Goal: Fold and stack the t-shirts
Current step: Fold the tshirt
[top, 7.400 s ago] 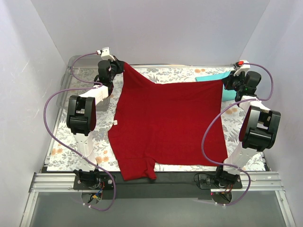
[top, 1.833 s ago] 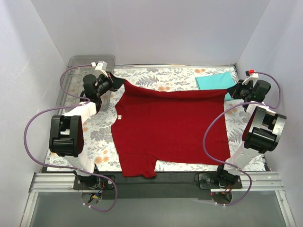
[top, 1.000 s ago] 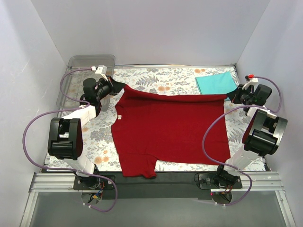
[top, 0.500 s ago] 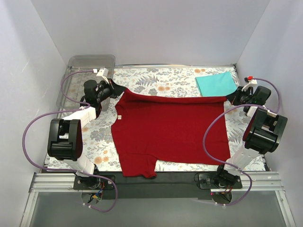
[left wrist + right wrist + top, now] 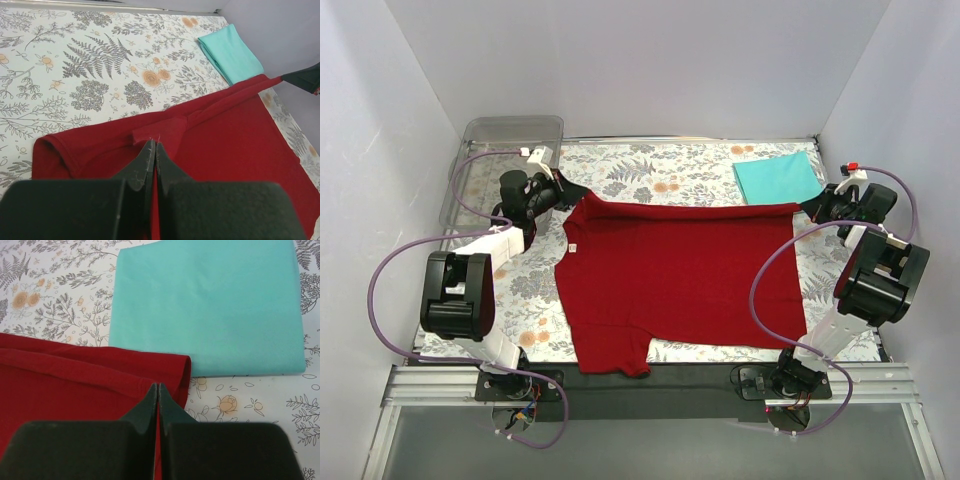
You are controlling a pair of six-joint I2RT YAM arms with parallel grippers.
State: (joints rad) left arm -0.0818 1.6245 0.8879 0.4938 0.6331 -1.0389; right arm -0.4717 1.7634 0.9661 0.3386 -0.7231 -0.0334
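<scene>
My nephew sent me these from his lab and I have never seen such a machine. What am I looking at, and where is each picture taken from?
This is a robot: a left arm and a right arm, bolted side by side. The wide picture looks down from above and behind them. The other two come from a camera on each wrist, so the dark shapes at the bottom are that arm's own fingers. Under everything lies a floral mat, with a clear plastic tray at its far left corner. A dark red t-shirt is spread on the mat, and a teal t-shirt lies folded at the far right. The left tool and the right tool are each shut on a far corner of the red shirt.
</scene>
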